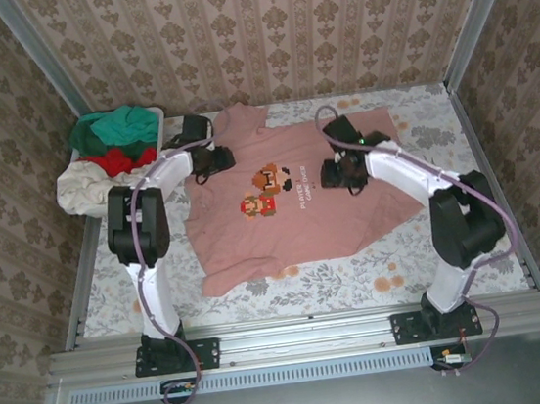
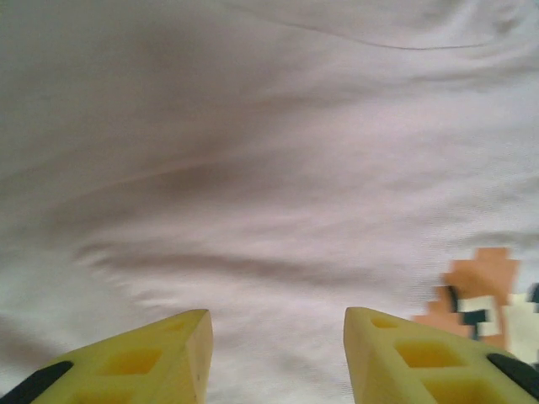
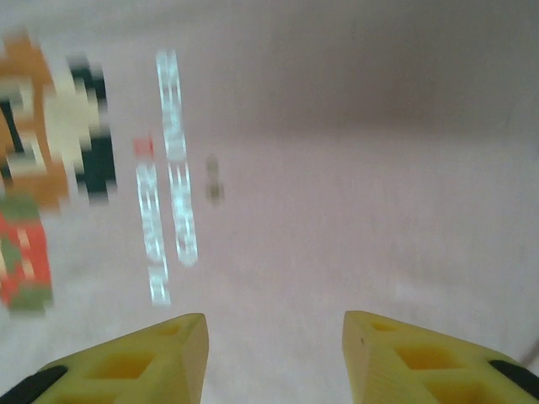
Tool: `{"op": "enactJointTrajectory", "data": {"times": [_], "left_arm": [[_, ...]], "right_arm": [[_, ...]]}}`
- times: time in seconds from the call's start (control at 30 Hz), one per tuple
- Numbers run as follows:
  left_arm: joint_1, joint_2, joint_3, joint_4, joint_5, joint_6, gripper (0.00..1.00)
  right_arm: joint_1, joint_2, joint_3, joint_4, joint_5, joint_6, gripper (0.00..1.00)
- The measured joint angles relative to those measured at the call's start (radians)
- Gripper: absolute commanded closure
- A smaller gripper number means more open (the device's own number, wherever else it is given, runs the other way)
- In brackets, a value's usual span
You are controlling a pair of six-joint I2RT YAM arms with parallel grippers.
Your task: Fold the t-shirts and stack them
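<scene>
Pink tee flat on the table, both claws over it.

From above, the dusty-pink t-shirt (image 1: 292, 224) lies print-up on the table (image 1: 378, 282), with the left claw (image 1: 217, 159) and the right claw (image 1: 338, 174) over its upper half. Teal (image 1: 121, 127), red (image 1: 112, 160) and cream (image 1: 83, 190) tees are heaped at the far-left corner. Left wrist view: the left claw (image 2: 278, 324) is spread above pink cloth (pixel print (image 2: 480, 295) at the right). Right wrist view: the right claw (image 3: 275, 328) is spread too, beside the white text (image 3: 168, 168).

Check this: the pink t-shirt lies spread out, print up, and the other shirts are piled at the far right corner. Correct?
Wrong side: the top external view shows the other shirts piled at the far left corner. The pink t-shirt does lie spread out, print up.
</scene>
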Motion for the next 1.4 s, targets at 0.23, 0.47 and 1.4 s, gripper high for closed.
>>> {"op": "enactJointTrajectory", "data": {"times": [0.23,0.47,1.4], "left_arm": [[0.024,0.183,0.14,-0.005,0.045,0.003,0.58],[0.082,0.2,0.163,0.002,0.056,0.003,0.58],[0.113,0.2,0.154,0.018,0.127,0.003,0.59]], "right_arm": [[0.01,-0.089,-0.314,0.036,0.059,0.101,0.58],[0.032,-0.23,-0.48,0.026,0.082,0.182,0.59],[-0.189,0.074,-0.208,0.026,0.148,0.133,0.62]]}}
